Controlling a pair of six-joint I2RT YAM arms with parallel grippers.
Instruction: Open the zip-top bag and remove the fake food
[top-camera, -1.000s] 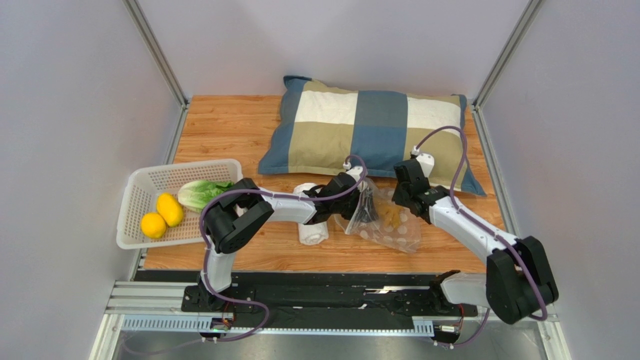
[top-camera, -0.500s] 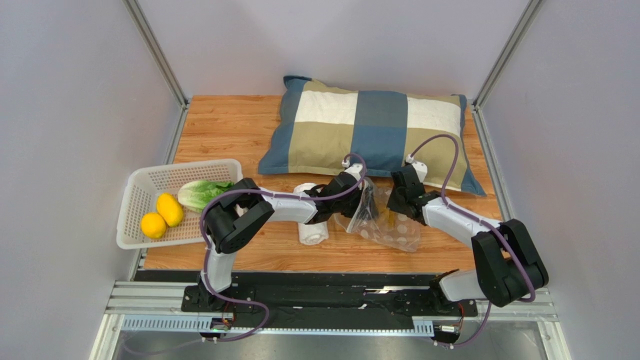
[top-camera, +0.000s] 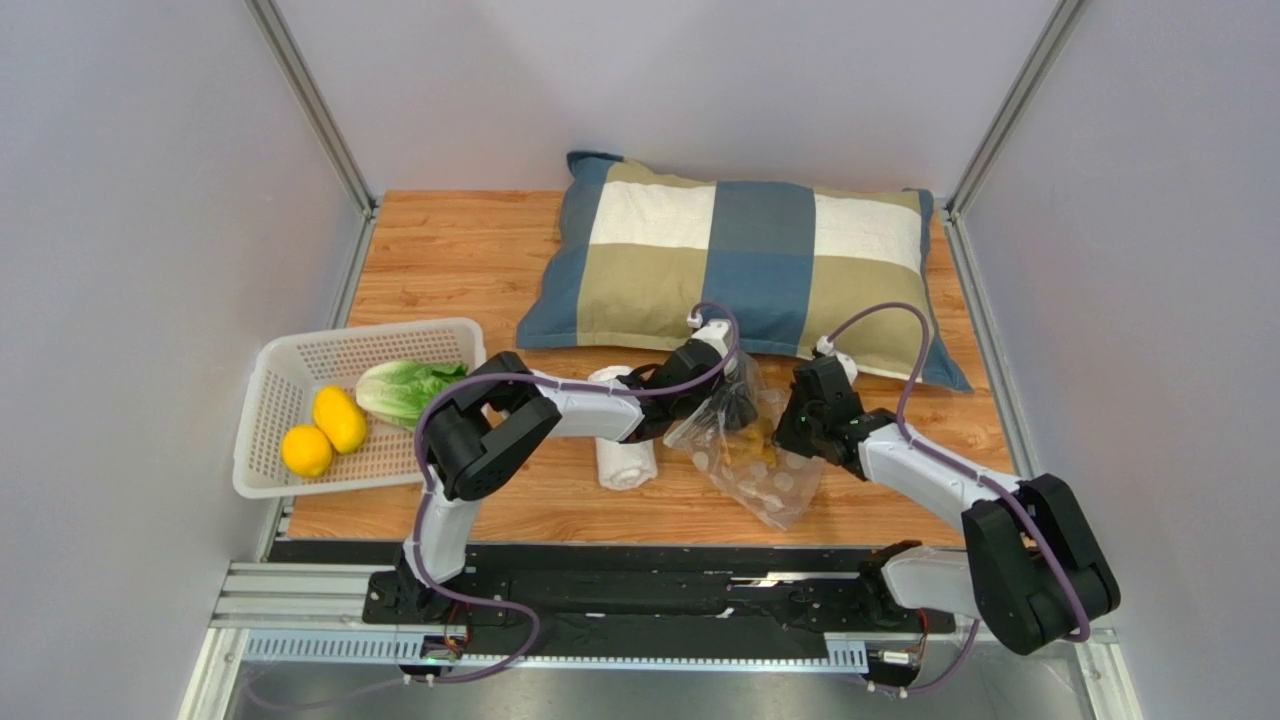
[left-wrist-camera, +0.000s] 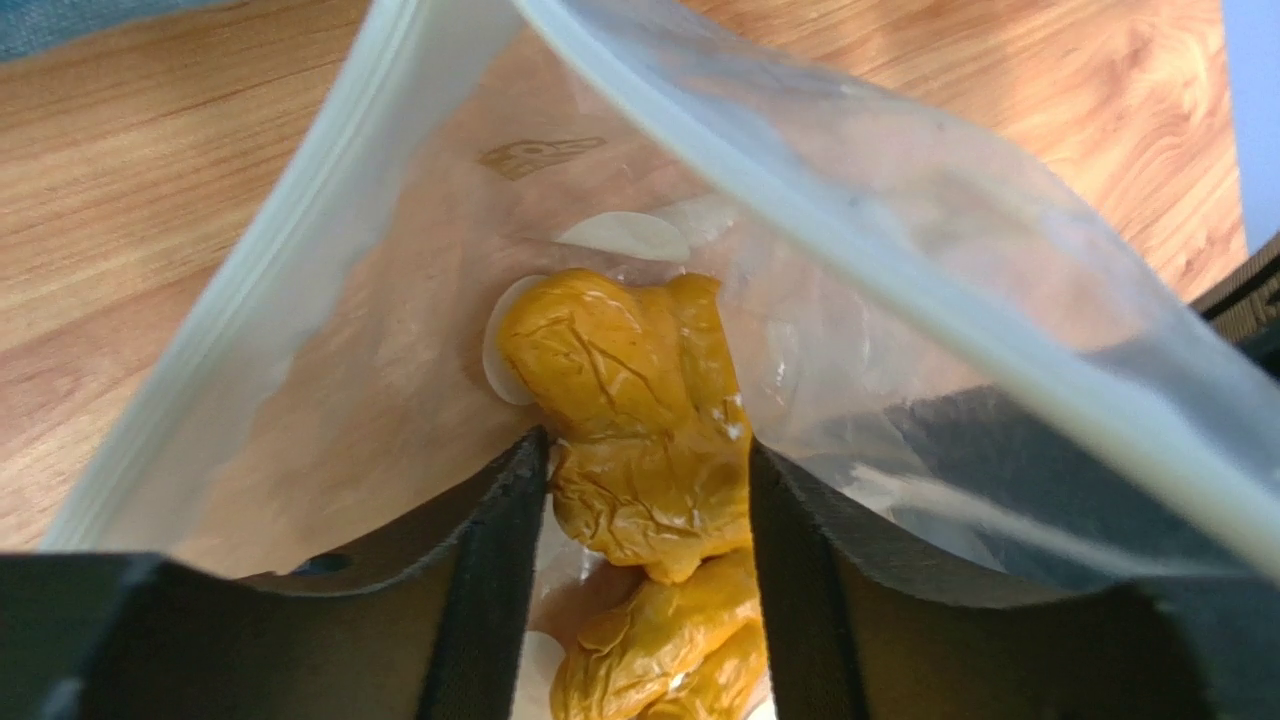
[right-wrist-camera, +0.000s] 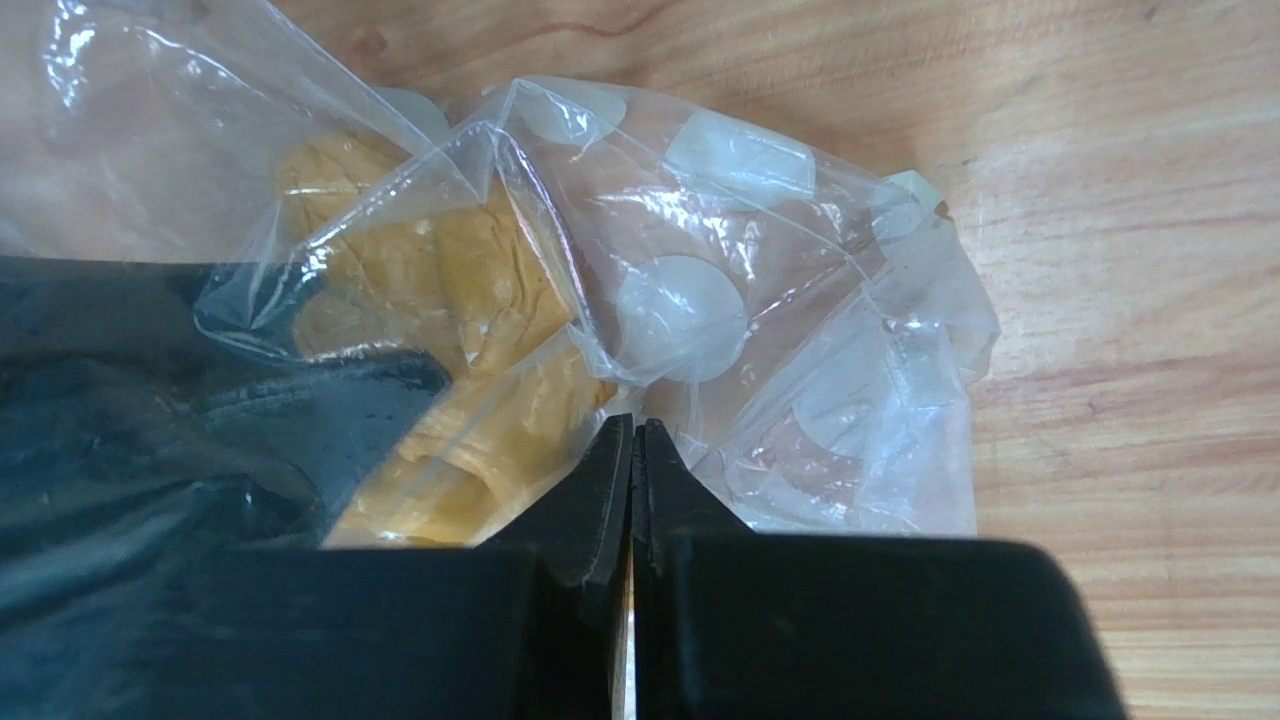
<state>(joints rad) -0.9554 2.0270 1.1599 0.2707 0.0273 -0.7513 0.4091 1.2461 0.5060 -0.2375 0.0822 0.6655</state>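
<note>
Bag (top-camera: 759, 477) shifted nearer; wooden table (top-camera: 451, 255), grey walls (top-camera: 150, 225).

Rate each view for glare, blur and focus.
Top view: even light, soft shadows, everything sharp, little glare on the bag. Left wrist: the bag's near rim is blurred, the food inside sharp. Right wrist: white glints on the crinkled plastic, which veils the food; the table is crisp.

Tabletop (top-camera: 451, 255): light wood planks. Lying directly on it:
- checked pillow (top-camera: 736, 255), along the far edge
- white mesh basket (top-camera: 376, 330), at the left edge and overhanging it
- rolled white towel (top-camera: 624, 465), near the centre
- clear dotted bag (top-camera: 759, 477), crumpled, just right of the towel
</note>
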